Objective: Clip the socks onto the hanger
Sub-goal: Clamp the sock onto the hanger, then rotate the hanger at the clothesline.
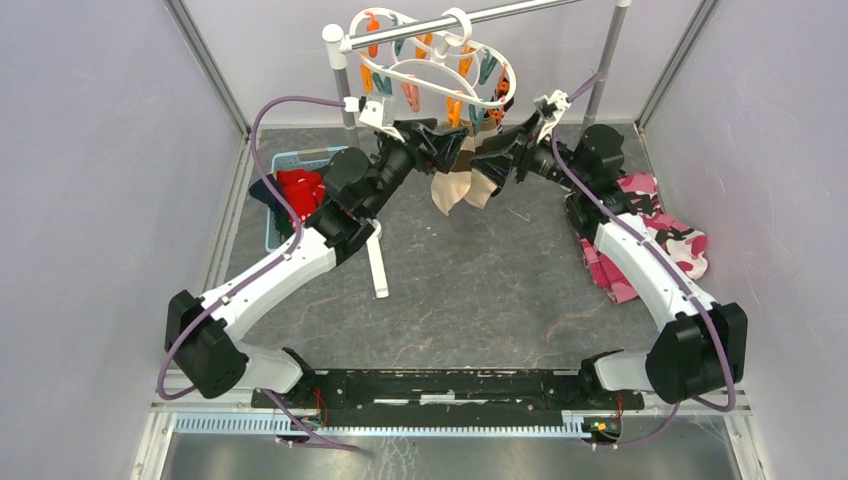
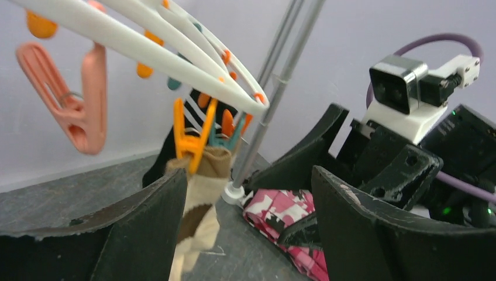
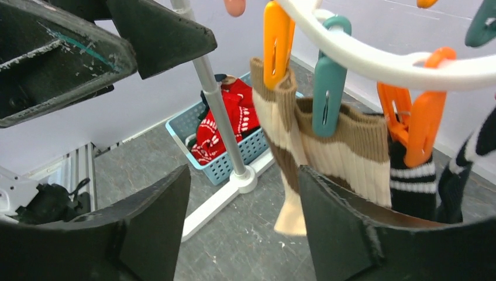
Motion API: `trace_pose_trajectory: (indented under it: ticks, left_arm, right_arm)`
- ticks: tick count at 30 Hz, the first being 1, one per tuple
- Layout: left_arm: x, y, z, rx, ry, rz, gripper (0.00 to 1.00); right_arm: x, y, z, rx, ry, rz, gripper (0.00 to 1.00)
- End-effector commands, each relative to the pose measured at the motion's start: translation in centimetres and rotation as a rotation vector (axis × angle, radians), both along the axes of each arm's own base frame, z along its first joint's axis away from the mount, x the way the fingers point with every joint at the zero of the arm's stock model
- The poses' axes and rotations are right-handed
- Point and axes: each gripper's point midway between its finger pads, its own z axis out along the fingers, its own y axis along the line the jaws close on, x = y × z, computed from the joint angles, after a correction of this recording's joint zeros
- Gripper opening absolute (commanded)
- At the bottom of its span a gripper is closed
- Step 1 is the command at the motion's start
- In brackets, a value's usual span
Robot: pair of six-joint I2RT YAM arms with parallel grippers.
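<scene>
At the far left a red sock (image 1: 298, 188) with white pattern lies in a blue basket (image 1: 275, 228) on the table (image 1: 470, 290). The left pincer (image 2: 248, 182) is spread wide, gripping nothing, just beside the hanging socks. The white hanger (image 1: 418, 68) hangs from the silver rail (image 1: 500, 13). Two tan-and-cream striped socks (image 3: 345, 146) are clipped beneath it by an orange clip (image 3: 276, 35) and a teal clip (image 3: 329, 76), and next to them is a black sock (image 3: 409, 178) with white stripes. The right pincer (image 3: 244, 175) also gapes wide and empty. The pink camouflage cloth (image 1: 680, 245) lies at the right, partly under the arm. The black sock's lower part is hidden; the far clips blur together.
</scene>
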Motion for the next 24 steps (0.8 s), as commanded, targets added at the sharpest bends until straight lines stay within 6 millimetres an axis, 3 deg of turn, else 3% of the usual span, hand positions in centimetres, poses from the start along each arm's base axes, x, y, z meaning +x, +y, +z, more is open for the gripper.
trace_pose_trajectory:
  ticks: [1,6,11,14,18,24]
  left_arm:
    - [-3.1,0.1,0.8,-0.01,-0.025,-0.103,0.84]
    - [-6.0,0.3,-1.2,0.046,-0.028,-0.202,0.85]
    - [-8.3,1.4,-4.8,0.109,-0.048,-0.238,0.9]
    - [-9.7,2.3,-7.9,0.146,-0.046,-0.253,0.94]
    - [-11.6,4.3,-12.5,0.168,0.002,-0.242,0.97]
    - [-13.6,7.6,-15.9,0.09,0.047,-0.175,0.98]
  right_arm:
    - [-2.2,-1.6,1.1,-0.057,-0.139,0.024,0.77]
    - [-4.3,-2.8,-1.3,-0.141,-0.167,0.078,0.83]
    - [-6.3,-3.6,-4.9,-0.259,-0.202,0.146,0.84]
    - [-6.5,-4.4,-7.2,-0.307,-0.231,0.106,0.86]
    - [-4.4,-5.7,-7.9,-0.3,-0.206,-0.007,0.9]
    - [-0.5,-4.8,-10.2,-0.226,-0.068,-0.003,0.88]
